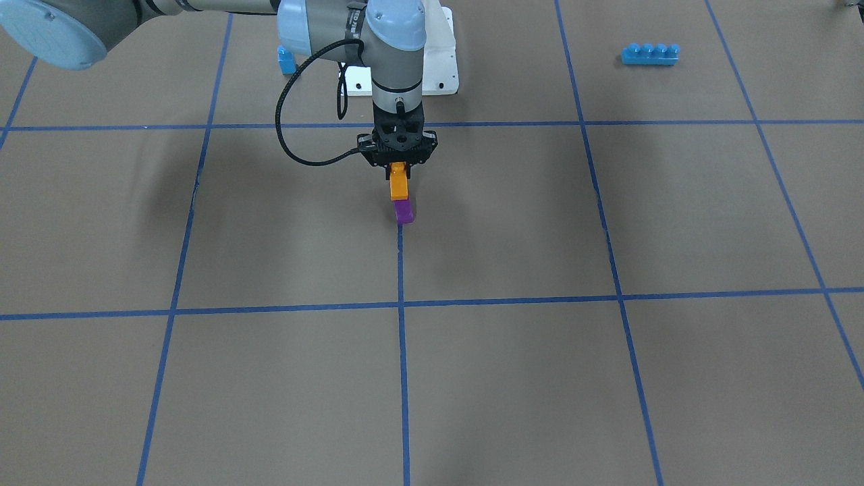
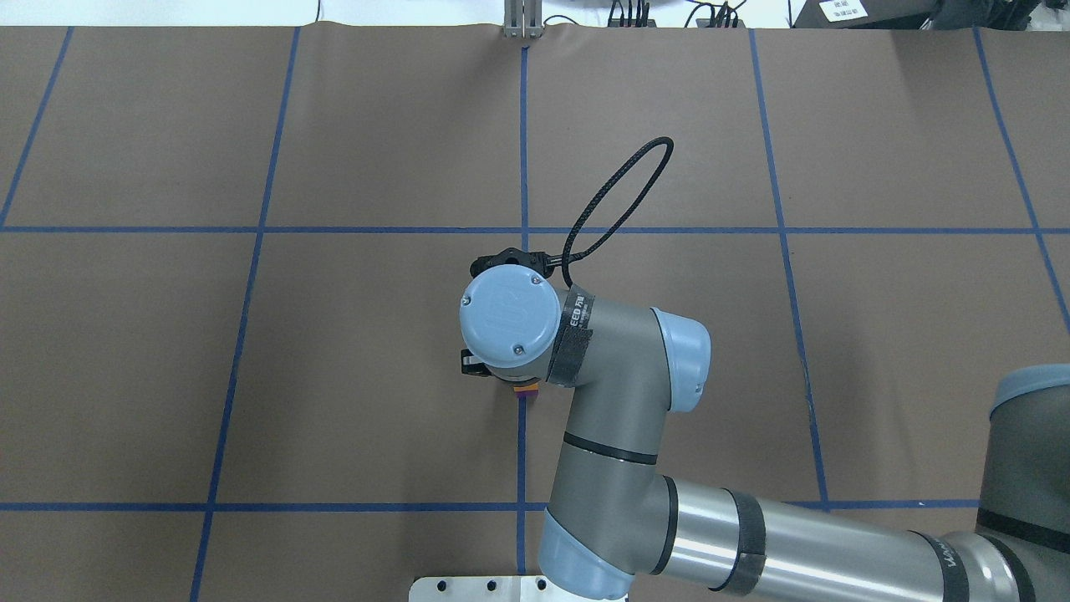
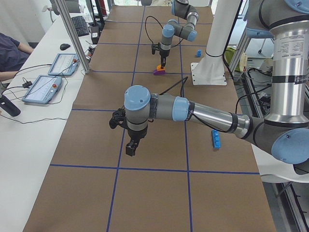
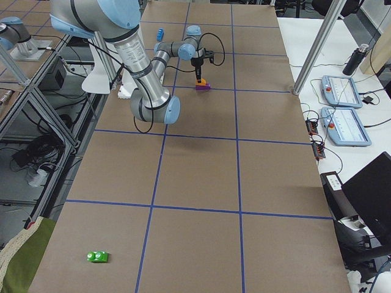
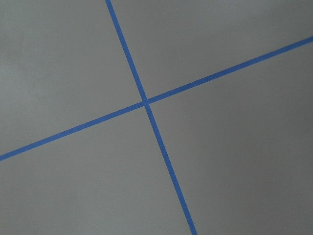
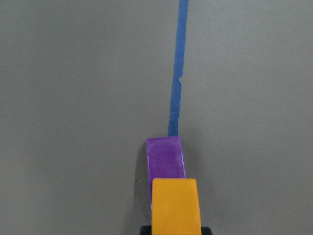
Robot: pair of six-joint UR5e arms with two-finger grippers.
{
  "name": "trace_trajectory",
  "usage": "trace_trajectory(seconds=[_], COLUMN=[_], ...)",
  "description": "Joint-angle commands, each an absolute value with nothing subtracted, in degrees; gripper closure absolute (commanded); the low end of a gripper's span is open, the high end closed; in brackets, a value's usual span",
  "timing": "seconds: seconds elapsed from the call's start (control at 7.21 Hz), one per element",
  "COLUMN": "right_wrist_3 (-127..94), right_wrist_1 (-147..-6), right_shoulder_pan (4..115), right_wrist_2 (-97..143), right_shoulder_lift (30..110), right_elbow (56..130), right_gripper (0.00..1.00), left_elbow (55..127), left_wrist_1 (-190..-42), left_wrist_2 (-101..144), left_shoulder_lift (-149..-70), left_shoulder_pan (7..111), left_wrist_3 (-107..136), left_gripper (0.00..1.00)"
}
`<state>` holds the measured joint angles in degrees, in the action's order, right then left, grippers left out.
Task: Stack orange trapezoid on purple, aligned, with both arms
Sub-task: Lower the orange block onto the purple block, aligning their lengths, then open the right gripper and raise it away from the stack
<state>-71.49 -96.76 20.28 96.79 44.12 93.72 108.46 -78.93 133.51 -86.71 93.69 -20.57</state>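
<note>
The orange trapezoid hangs in my right gripper, which is shut on its upper part. Its lower end is right above the purple brick, which rests on a blue tape line; I cannot tell whether they touch. The right wrist view shows the orange trapezoid overlapping the near end of the purple brick. From overhead only a sliver of the bricks shows under the wrist. My left gripper hovers over the table far from the bricks; I cannot tell if it is open or shut.
A long blue four-stud brick lies off to one side, and a small blue brick sits by the white base plate. A green brick lies at the table's near end in the right view. A person's sleeve shows beside the table.
</note>
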Motion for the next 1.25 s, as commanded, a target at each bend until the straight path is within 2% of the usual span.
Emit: trace_trajectory(seconds=[0.0,0.14,0.28,0.42,0.97,1.11], right_wrist_3=[-71.37,-71.28,-71.37,-71.89,-71.89,-71.72], right_wrist_1=[-95.72,-92.49,-92.11,-92.02,-92.46,-94.64], right_shoulder_pan=[19.95,19.86,19.86,19.69,20.04,21.43], right_wrist_2=[96.5,96.5,96.59,96.24,96.5,96.94], right_shoulder_lift=[44.47,45.43,45.35,45.7,45.97,45.97], right_elbow=[93.69,93.6,93.6,93.78,94.83,97.18], right_gripper=[1.0,1.0,0.72,0.01,0.0,0.0], left_elbow=[108.46,108.46,108.46,108.46,108.46,108.28], left_wrist_1=[-78.93,-78.93,-78.93,-78.93,-78.93,-78.93], left_wrist_2=[133.51,133.51,133.51,133.51,133.51,133.51], left_shoulder_lift=[-86.75,-86.75,-86.75,-86.75,-86.75,-86.75], left_shoulder_pan=[93.69,93.69,93.69,93.69,93.69,93.69], left_wrist_3=[-20.57,-20.57,-20.48,-20.57,-20.57,-20.57], left_gripper=[0.0,0.0,0.0,0.0,0.0,0.0])
